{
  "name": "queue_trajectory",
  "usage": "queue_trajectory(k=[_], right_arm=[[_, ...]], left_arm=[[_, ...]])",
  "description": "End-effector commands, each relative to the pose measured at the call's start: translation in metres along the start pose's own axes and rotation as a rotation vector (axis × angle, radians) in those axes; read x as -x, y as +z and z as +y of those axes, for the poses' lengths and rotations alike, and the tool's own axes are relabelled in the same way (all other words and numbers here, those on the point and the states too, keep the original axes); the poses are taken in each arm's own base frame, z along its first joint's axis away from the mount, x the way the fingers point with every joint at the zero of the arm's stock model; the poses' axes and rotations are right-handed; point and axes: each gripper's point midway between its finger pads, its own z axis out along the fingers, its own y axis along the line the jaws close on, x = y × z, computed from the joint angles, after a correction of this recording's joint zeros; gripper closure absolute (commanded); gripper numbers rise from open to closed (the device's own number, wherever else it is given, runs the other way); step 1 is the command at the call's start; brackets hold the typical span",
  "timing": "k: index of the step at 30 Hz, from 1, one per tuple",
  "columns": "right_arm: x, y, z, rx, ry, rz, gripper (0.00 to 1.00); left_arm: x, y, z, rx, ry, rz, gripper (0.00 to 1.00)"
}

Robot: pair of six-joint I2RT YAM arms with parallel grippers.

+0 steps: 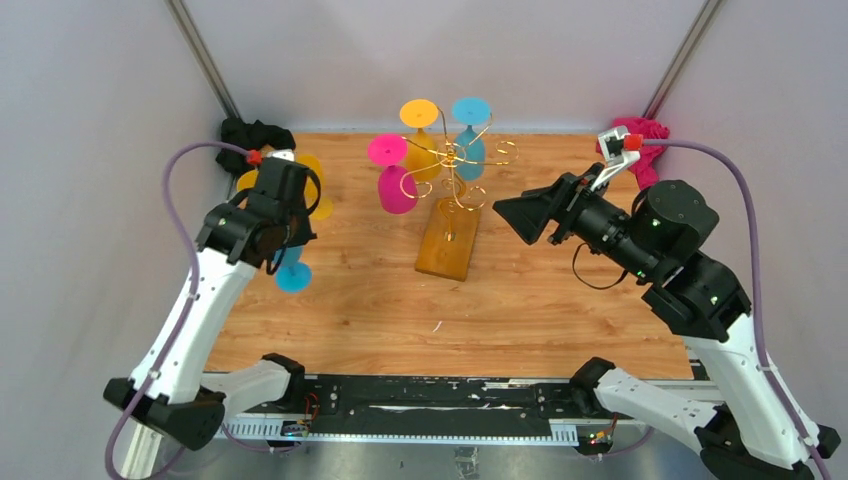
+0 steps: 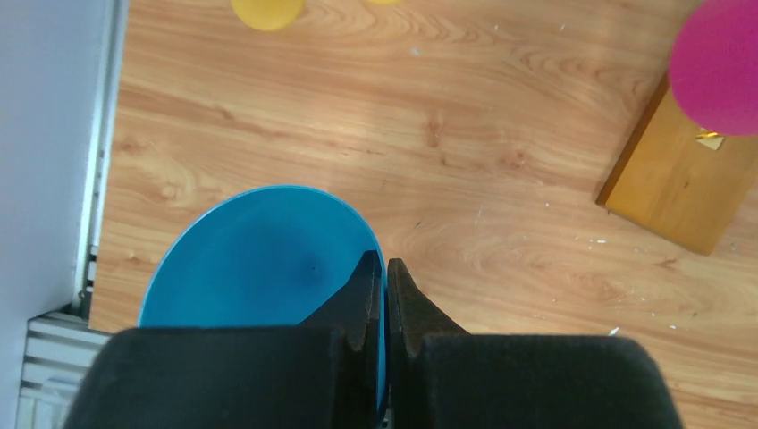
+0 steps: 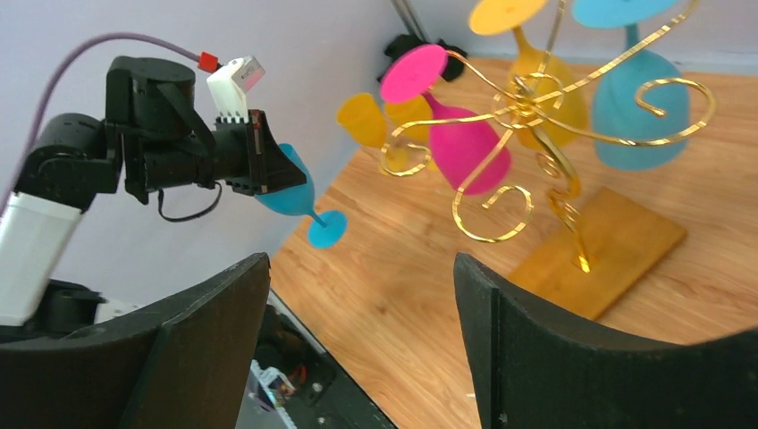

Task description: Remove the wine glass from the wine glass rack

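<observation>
Top external view puts the thin gold wire wine glass rack (image 1: 448,240), on its orange-brown wooden base, at the centre of the frame. A pink plastic wine glass (image 1: 397,188), a yellow wine glass (image 1: 424,155) and a blue wine glass (image 1: 470,155) hang from it foot-up. A second blue wine glass (image 1: 293,277) is off the rack at the left of the frame, well apart from the stand. The left gripper (image 2: 384,261) has its fingers pinched together on the wall of the bowl and holds the glass tilted, apparently clear of the wooden table (image 1: 350,310). The right gripper (image 3: 357,268) stands wide apart and empty, pointing at the rack. The main risk is probably that thin-walled pinch: a smooth bowl held at a slant could slip or swing, and if let go unlevel the glass would likely topple or roll. Two yellow glasses (image 1: 318,195) sit close behind the left arm and could be knocked as it lowers. If the right arm reaches in, its broad fingers could catch a scroll and shake the hanging glasses loose.
</observation>
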Motion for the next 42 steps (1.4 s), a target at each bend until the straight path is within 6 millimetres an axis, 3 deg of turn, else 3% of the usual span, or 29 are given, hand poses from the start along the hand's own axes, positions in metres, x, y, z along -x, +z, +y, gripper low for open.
queue_trajectory(k=[1, 6, 11, 15, 25, 42], right_arm=[[-0.006, -0.006, -0.018, -0.073, -0.1, 0.016, 0.19], [-0.009, -0.004, -0.032, -0.137, -0.14, 0.025, 0.19], [-0.005, -0.005, -0.046, -0.203, -0.167, 0.004, 0.18], [-0.003, -0.002, -0.054, -0.237, -0.178, -0.001, 0.18], [-0.003, 0.006, -0.058, -0.229, -0.192, -0.034, 0.19], [-0.014, 0.014, -0.057, -0.184, -0.174, -0.036, 0.21]], left_arm=[[0.008, 0.035, -0.025, -0.056, -0.056, 0.004, 1.0], [0.01, 0.094, -0.022, -0.042, -0.132, 0.072, 1.0], [0.023, 0.123, -0.01, 0.014, -0.175, 0.046, 1.0], [0.02, 0.146, -0.013, 0.019, -0.178, 0.081, 1.0], [0.015, 0.177, -0.004, 0.073, -0.19, 0.01, 1.0], [0.013, 0.207, 0.006, 0.145, -0.202, -0.064, 1.0]])
